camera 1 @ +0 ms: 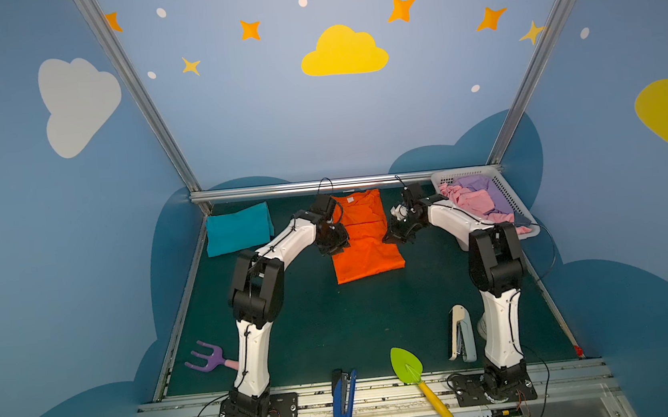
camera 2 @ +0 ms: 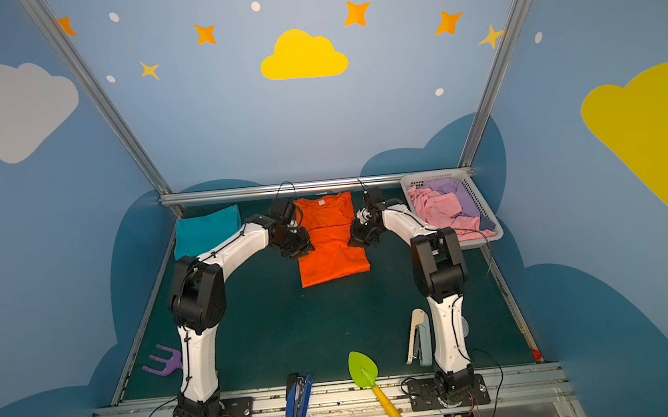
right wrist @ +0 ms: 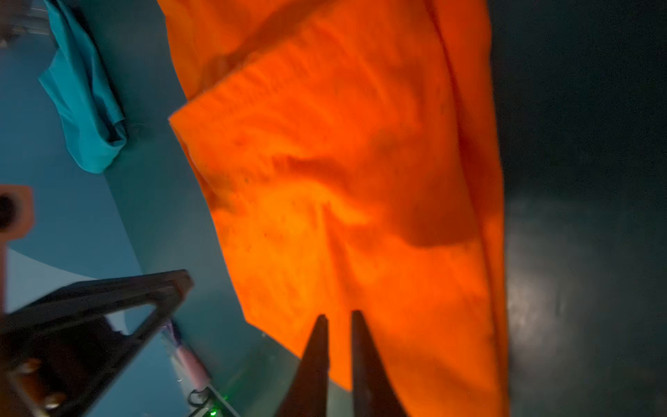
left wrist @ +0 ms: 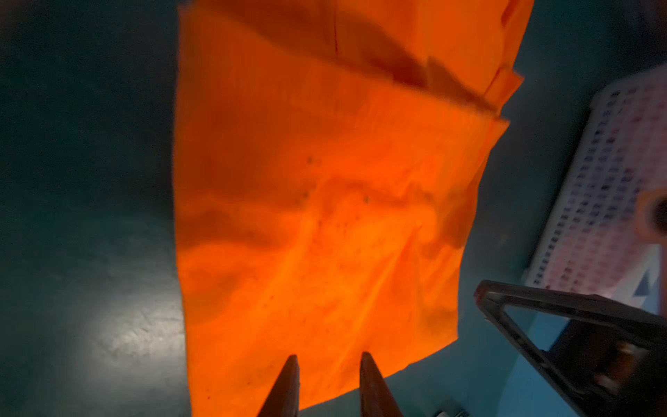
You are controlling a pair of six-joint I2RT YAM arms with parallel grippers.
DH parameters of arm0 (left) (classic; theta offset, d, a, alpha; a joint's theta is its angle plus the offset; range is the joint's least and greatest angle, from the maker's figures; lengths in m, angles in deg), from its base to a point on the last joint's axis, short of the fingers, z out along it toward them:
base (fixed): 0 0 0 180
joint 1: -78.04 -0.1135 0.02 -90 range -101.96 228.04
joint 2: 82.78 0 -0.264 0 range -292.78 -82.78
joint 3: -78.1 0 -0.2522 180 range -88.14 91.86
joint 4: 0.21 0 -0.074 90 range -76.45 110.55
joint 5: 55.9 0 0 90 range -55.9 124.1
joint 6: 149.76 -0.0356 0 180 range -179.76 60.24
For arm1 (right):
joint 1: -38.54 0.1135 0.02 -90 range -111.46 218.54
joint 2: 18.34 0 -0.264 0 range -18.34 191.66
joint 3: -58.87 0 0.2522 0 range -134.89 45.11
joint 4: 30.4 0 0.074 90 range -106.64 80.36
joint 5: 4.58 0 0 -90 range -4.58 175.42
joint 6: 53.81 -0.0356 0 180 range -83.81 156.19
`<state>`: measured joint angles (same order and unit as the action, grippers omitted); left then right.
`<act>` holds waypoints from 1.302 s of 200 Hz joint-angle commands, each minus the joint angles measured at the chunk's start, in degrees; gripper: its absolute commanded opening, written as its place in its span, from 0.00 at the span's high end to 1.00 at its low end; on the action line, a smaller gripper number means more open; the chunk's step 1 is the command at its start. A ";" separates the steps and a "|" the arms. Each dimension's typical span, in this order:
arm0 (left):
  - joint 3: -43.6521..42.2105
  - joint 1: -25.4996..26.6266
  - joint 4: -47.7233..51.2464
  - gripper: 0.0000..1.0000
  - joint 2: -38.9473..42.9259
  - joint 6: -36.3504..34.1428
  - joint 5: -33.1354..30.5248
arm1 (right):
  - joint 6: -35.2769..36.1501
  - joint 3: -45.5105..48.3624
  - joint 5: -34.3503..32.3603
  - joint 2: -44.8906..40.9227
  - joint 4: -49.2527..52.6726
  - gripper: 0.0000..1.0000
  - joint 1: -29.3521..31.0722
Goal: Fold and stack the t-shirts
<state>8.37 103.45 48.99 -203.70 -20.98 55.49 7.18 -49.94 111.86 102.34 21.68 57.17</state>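
Evidently the left claw (left wrist: 330,355) and right claw (right wrist: 339,314) hang narrowly parted, empty, over the orange t-shirt (camera 1: 366,256) at the far middle of the surface (camera 1: 335,322); a snagging tip could drag its fold open.

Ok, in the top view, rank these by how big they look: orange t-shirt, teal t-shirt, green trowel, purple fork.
Largest to smallest in a top view:
1. orange t-shirt
2. teal t-shirt
3. green trowel
4. purple fork, handle end partly hidden
Both tools lie nearer the camera, which inflates them.
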 commanded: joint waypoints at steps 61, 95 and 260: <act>-10.95 5.58 -2.07 0.61 4.67 1.10 -3.01 | 3.13 14.50 -8.22 -9.89 -0.12 0.68 -0.64; -0.13 9.81 3.89 0.56 1.61 -2.00 -7.81 | 2.81 18.75 -7.30 -11.12 -1.09 0.83 -0.01; 44.37 23.30 25.32 0.47 -26.94 -16.85 -29.21 | -4.90 1.82 11.52 6.18 -5.61 0.78 -11.69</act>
<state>51.01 127.84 71.11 -229.02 -35.80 30.40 4.80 -43.97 118.04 103.72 15.85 45.02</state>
